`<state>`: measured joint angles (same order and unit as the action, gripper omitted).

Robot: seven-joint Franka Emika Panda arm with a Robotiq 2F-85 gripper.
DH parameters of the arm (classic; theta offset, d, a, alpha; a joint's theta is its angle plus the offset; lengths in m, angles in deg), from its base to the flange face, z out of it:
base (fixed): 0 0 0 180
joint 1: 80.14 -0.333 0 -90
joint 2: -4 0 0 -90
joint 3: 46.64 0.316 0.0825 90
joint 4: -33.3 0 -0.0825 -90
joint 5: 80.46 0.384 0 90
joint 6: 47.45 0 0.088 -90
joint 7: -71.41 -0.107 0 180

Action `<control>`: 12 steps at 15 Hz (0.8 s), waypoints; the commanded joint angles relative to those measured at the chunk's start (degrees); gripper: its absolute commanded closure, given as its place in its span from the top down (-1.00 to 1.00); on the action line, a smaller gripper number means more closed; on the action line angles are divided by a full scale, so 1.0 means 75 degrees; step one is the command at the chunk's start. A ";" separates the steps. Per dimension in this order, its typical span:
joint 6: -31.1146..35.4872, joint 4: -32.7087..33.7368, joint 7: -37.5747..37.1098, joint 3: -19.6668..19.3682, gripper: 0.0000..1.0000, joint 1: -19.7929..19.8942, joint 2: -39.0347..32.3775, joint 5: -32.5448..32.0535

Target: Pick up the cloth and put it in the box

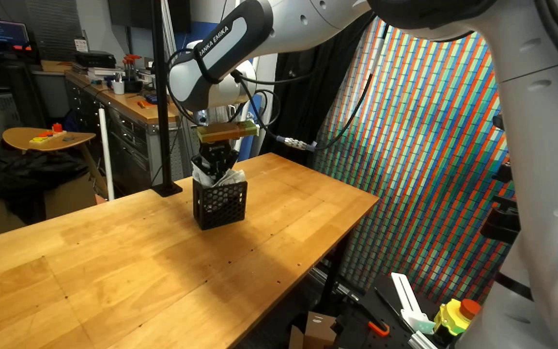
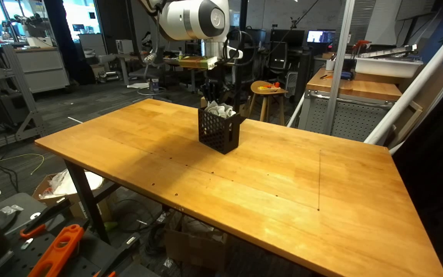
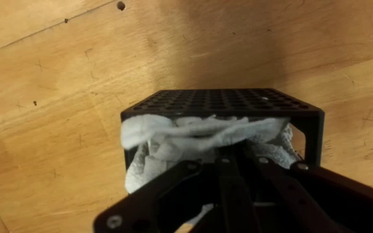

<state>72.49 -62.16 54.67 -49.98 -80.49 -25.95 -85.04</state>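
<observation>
Cloth (image 3: 202, 131): white, creased, bunched in the mouth of the box (image 3: 222, 102). Folds stand above the rim in both exterior views. Wrist view, mid-frame: 1 long fold runs along the upper rim; more fabric laps the upper left corner.
Box: black, perforated sides, upright on the desk (image 1: 114, 271), near mid-frame in both exterior views.
Gripper (image 3: 238, 147): points down at the box mouth, seen at the bottom of the wrist view. Jaws slightly open, in the cloth; tips buried in folds, depth hidden.
Arm (image 1: 308, 24): white with black trim, upper right of the frame in an exterior view; its wrist end above the box.
Desk: pale wood, plank seams, small dark holes.
Post (image 1: 160, 97): black, upright, foot on the desk's edge, left of the box in an exterior view.
Stool (image 2: 264, 92): wooden, orange and yellow pieces (image 2: 271, 88) on top; right of centre, behind the desk, in an exterior view.
Button (image 1: 469, 309): red, on a yellow housing (image 1: 450, 317), lower right of the frame in an exterior view.
</observation>
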 commanded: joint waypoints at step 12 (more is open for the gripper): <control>0.0486 -0.1365 0.0415 -0.0125 -0.78 0.0585 0.0238 0.0723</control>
<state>75.45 -70.11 55.84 -50.38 -76.15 -25.88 -80.74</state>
